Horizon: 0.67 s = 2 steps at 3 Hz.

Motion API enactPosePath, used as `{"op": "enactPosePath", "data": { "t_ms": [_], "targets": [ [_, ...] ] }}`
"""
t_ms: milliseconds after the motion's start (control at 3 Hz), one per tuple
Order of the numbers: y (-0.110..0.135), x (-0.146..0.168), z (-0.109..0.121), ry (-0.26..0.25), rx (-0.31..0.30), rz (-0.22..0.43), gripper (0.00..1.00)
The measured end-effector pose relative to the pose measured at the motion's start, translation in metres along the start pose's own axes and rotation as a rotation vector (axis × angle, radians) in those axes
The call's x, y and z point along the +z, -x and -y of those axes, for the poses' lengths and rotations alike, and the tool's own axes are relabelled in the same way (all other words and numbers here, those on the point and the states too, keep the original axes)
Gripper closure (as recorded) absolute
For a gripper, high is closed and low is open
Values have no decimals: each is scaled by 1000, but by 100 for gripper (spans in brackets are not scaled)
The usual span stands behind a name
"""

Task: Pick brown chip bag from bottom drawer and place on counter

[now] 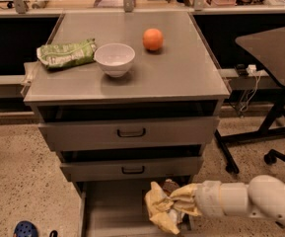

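Note:
The bottom drawer (110,201) is pulled open at the foot of the grey cabinet. My gripper (177,204) reaches in from the right, over the drawer's right half. It is shut on the brown chip bag (158,209), a crumpled tan-yellow bag with a dark brown patch at its top. The bag sits at or is held above the drawer floor; I cannot tell which. The counter (181,70) is the cabinet's flat grey top, well above the gripper.
On the counter lie a green chip bag (65,54), a white bowl (114,59) and an orange (153,39). The two upper drawers (127,132) are slightly open above the gripper. A dark side table (275,48) stands at the right. A blue shoe (25,228) lies on the floor at the left.

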<state>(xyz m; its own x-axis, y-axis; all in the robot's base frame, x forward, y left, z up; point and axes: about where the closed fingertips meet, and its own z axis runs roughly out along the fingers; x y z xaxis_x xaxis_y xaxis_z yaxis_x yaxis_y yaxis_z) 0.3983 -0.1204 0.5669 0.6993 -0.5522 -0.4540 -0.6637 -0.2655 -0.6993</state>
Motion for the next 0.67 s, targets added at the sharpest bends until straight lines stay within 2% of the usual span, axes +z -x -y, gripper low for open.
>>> {"op": "enactPosePath", "data": {
  "t_ms": [333,667],
  "targets": [
    [39,-65,40,19,-98,-45,100],
    [39,-65,40,19,-98,-45,100]
  ]
}}
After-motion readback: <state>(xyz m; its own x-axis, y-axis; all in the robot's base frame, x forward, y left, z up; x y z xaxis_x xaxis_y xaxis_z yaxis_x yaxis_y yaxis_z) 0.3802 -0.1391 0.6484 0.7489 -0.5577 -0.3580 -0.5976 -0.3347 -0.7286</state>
